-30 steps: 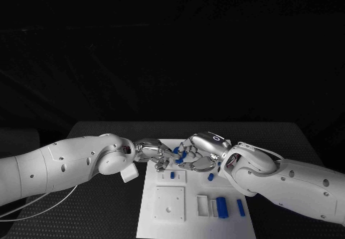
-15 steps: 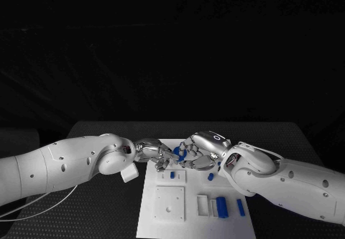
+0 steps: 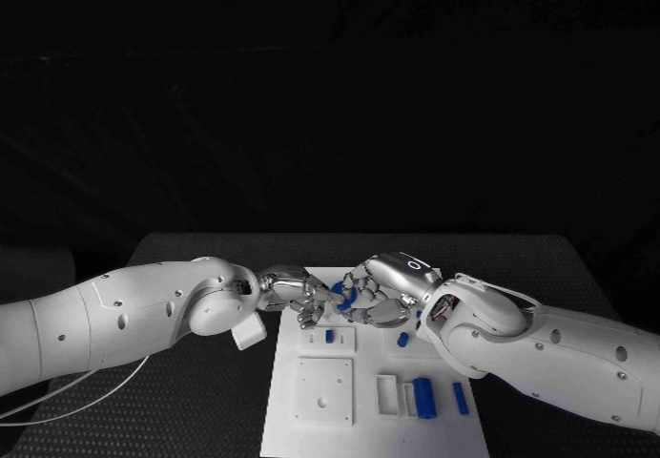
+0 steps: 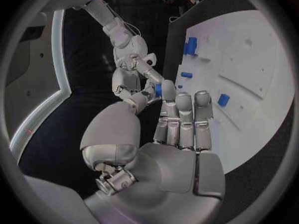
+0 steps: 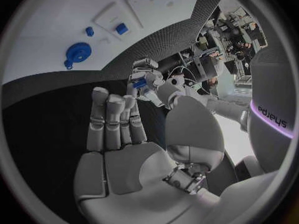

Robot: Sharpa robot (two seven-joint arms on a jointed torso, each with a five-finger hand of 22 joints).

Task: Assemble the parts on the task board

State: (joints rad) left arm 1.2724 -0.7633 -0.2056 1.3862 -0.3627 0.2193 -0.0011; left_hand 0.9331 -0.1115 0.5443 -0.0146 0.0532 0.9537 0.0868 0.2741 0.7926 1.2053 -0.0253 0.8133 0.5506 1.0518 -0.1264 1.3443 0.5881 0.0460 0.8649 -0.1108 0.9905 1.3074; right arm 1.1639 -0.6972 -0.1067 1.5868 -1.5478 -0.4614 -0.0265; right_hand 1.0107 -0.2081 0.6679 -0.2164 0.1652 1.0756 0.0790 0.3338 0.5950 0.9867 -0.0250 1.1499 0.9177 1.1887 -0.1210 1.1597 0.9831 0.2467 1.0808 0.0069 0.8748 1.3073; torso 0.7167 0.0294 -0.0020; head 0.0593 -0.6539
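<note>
Both hands meet above the far end of the white task board [image 3: 310, 420], which lies on the black tabletop [image 3: 193, 382]. A small blue part [image 3: 340, 289] sits between their fingertips. In the right wrist view the left hand [image 3: 296, 291] pinches it; the right hand [image 3: 374, 291] touches it with its thumb, the other fingers bent and pressed together, and whether it shares the grip is unclear. This looks like a handover or regrasp in mid-air. Other blue pieces [image 3: 425, 397] lie spread about the board. Next, probably, one hand must take a firm grip, the other let go, then carry the part down to its seat.
</note>
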